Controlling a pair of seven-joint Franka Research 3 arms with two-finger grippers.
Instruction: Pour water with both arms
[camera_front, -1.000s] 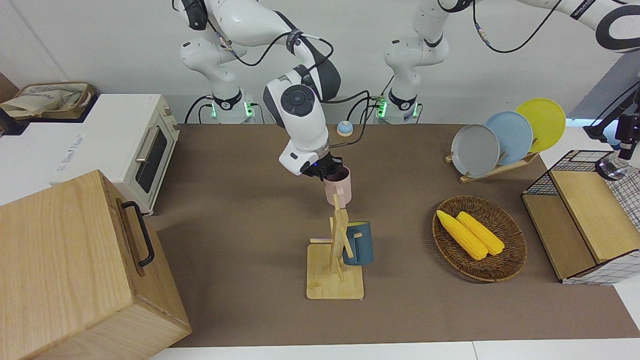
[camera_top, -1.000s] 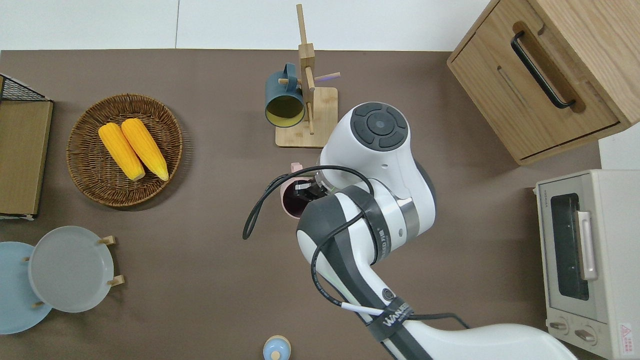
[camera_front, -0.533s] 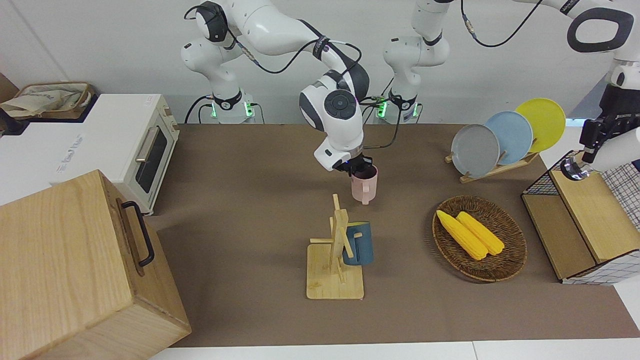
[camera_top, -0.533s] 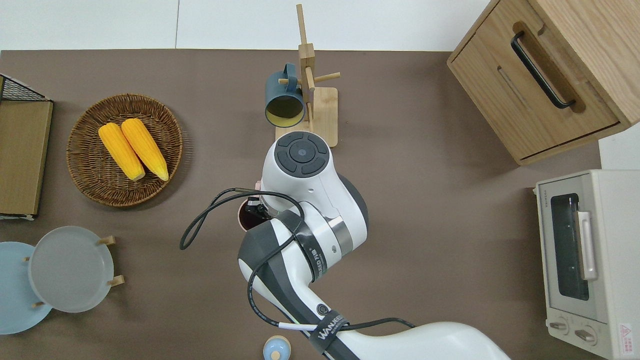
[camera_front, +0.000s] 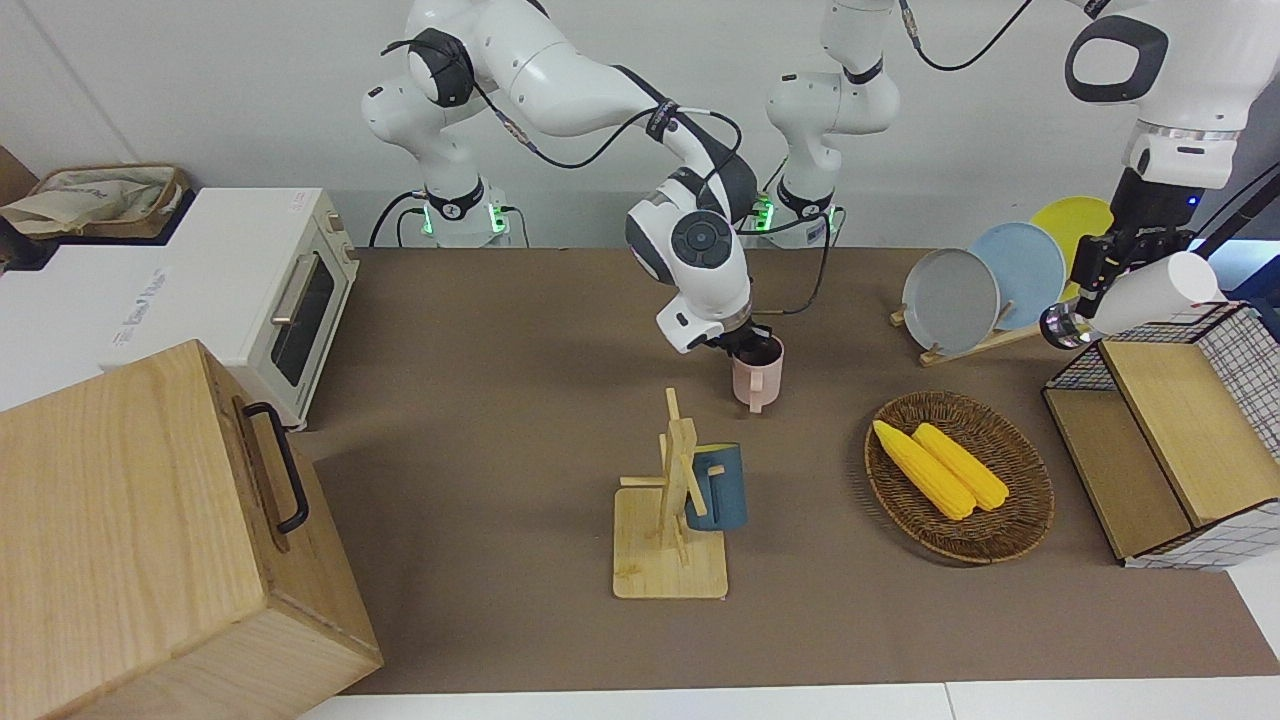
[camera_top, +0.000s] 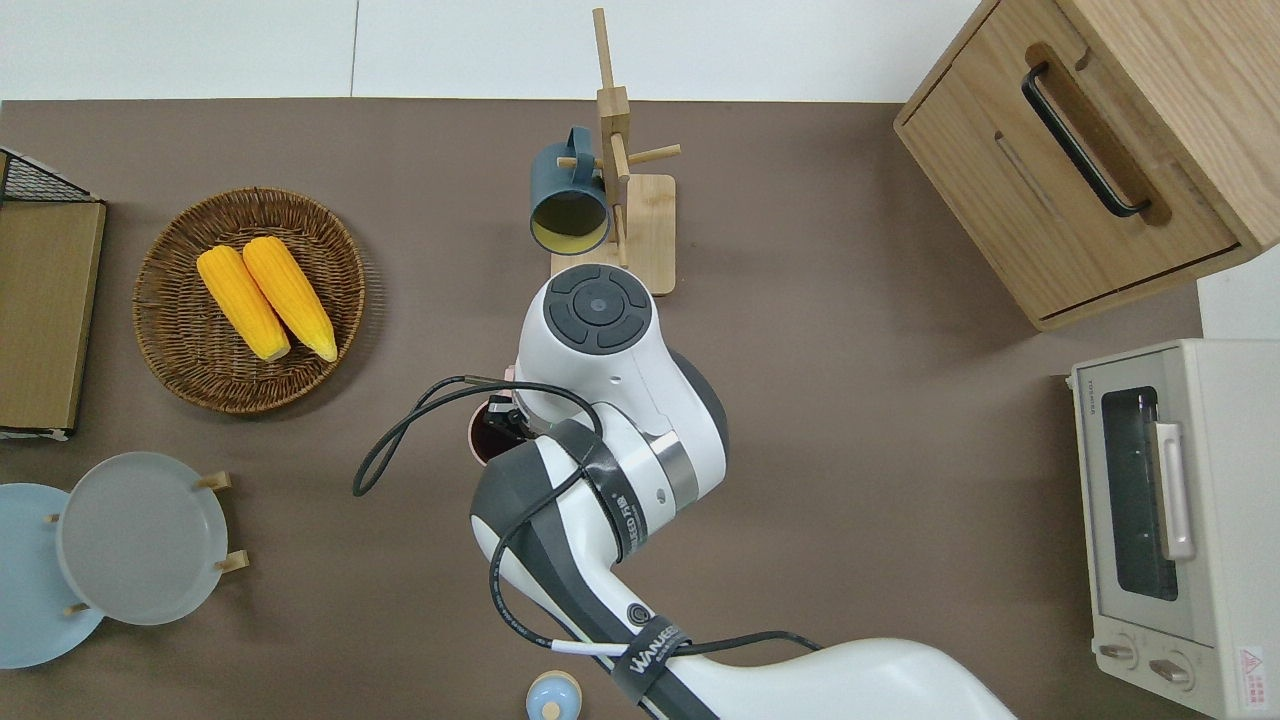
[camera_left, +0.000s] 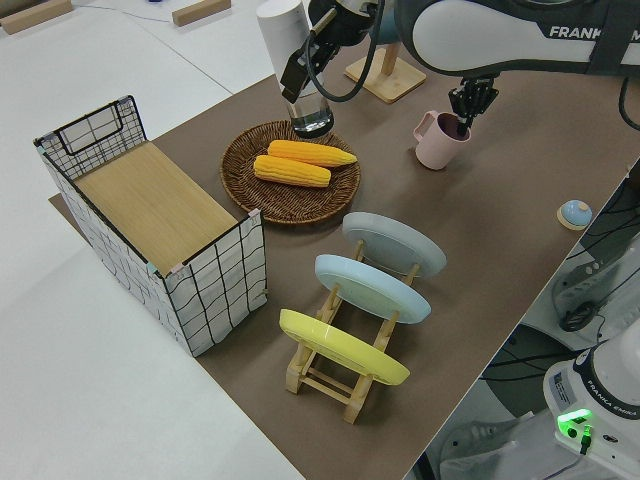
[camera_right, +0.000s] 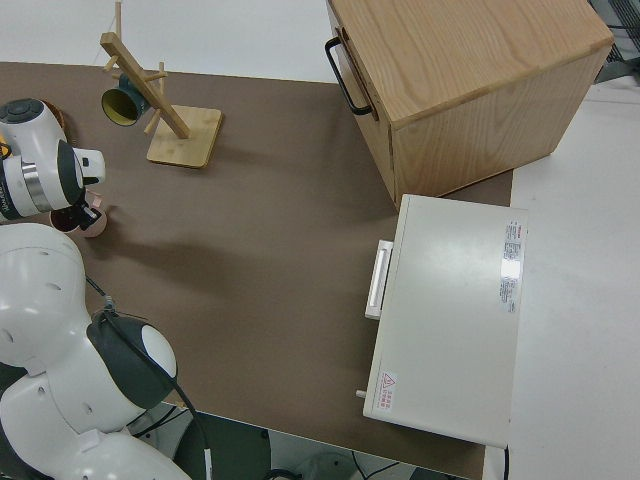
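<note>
Right arm bent out over the middle of the brown surface (camera_front: 480, 400), wrist pointed down, right end effector (camera_front: 745, 345) at the rim of the pink mug (camera_front: 757, 373), one finger dipping inside; clamped on the rim. Pink mug held tilted, just at the surface, near the middle, nearer to the robots than the wooden mug rack (camera_front: 672, 520), handle turned away from the robots, inside dark.

Left arm raised high toward its own end of the surface, left end effector (camera_front: 1090, 268) closed on a white bottle (camera_front: 1140, 297) held tilted in the air, clear cap (camera_left: 312, 120) downward, above the edge of the wicker basket (camera_front: 1020, 520) as the left side view shows.

Counted: two arms; two mugs, one pink, one dark blue mug (camera_front: 718, 487) hung on the rack with its yellow inside showing from overhead; two corn cobs (camera_front: 940, 467); three plates, grey plate (camera_front: 950, 300), light blue plate (camera_front: 1022, 272) and yellow plate (camera_front: 1085, 225), upright in one wooden plate stand (camera_left: 345, 375).

Wicker basket holding both cobs side by side, touching. Wire basket (camera_left: 215, 290) at the left arm's end, holding a wooden box (camera_front: 1170, 440). Wooden cabinet (camera_front: 140, 540) with a black handle at the corner of the right arm's end farthest from the robots; white toaster oven (camera_front: 260, 290) just beside it, nearer to the robots. Small blue bell (camera_top: 553, 695) by the edge nearest the robots.
</note>
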